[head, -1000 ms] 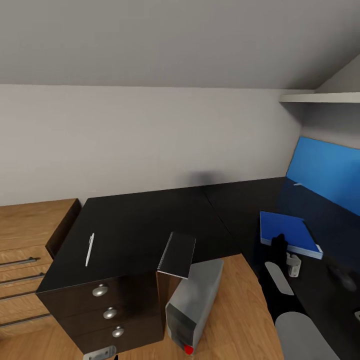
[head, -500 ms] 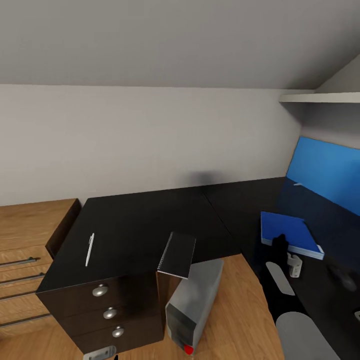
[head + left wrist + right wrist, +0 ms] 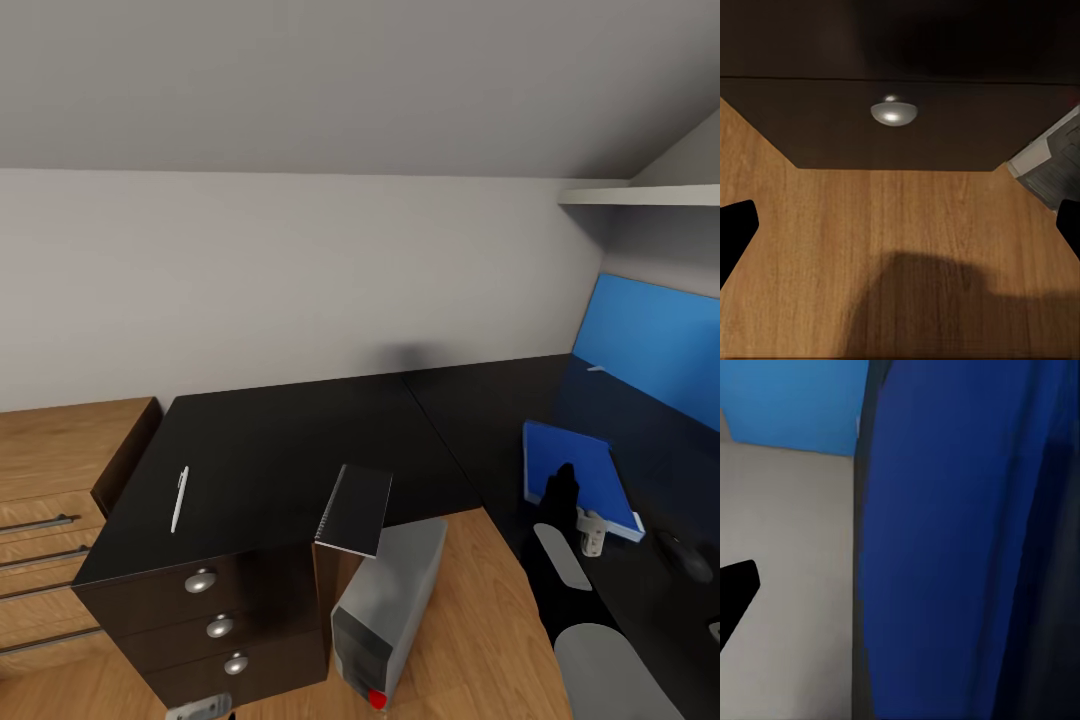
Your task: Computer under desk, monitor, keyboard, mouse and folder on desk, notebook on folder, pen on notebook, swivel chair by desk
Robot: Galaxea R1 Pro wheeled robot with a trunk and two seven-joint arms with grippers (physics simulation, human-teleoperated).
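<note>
Sloped grey ceiling and a plain pale wall close off the far side of the desk [image 3: 300,440], whose black top runs in an L, with a blue back panel [image 3: 655,345] along its right wing. I locate everything from that desk. Its near-left corner carries the pen [image 3: 179,498], lying close to the left edge with bare black top all around it. The notebook [image 3: 356,510] sits at the desk's front edge, its near end jutting out over the lip above the computer [image 3: 390,600], which stands tilted on the wooden floor [image 3: 470,610] just beside the black drawers [image 3: 215,625]. Open floor spreads in the desk's inner corner (the only clear lane I see).

On the right wing the folder [image 3: 575,470] lies raised at an angle, well inside the desk's edges. My right gripper [image 3: 563,492] is at its near edge; the right wrist view is crowded with blue, one dark fingertip [image 3: 735,589] off to the side, and I cannot tell whether the jaws are clamped. The mouse [image 3: 683,555] rests on the desk near the folder.

My left gripper [image 3: 900,225] hangs low before a drawer knob [image 3: 894,112], jaws spread wide, empty.
</note>
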